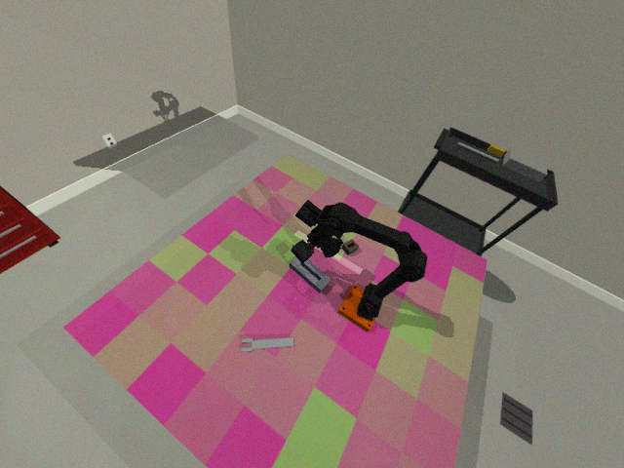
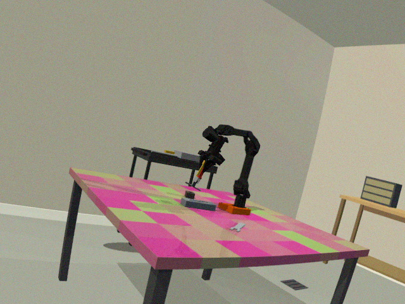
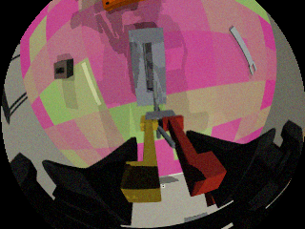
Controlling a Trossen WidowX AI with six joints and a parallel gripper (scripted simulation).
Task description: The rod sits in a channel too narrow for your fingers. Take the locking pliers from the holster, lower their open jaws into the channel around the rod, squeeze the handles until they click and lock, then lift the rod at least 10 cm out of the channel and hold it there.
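My gripper [image 2: 202, 165] [image 3: 162, 139] is shut on the locking pliers [image 2: 200, 173] [image 3: 188, 149], which have a yellow and a red handle. The pliers hang tilted, with their grey jaws low. The dark grey rod [image 2: 197, 188] [image 3: 168, 137] lies across the jaws, in the air above the grey channel block [image 1: 322, 283] [image 2: 199, 204] [image 3: 138, 36]. The exterior view shows a gap between rod and block. Whether the pliers are locked cannot be told. The small dark holster [image 1: 350, 246] [image 2: 189, 194] [image 3: 63, 69] is without the pliers. In the top view the arm hides the pliers.
A grey wrench [image 1: 272, 343] [image 2: 239, 226] [image 3: 242, 45] lies on the table, off to one side of the block. A pale strip [image 1: 347, 262] [image 3: 91, 82] lies between block and holster. The orange arm base [image 1: 350, 308] [image 2: 228, 208] stands near the block's other end.
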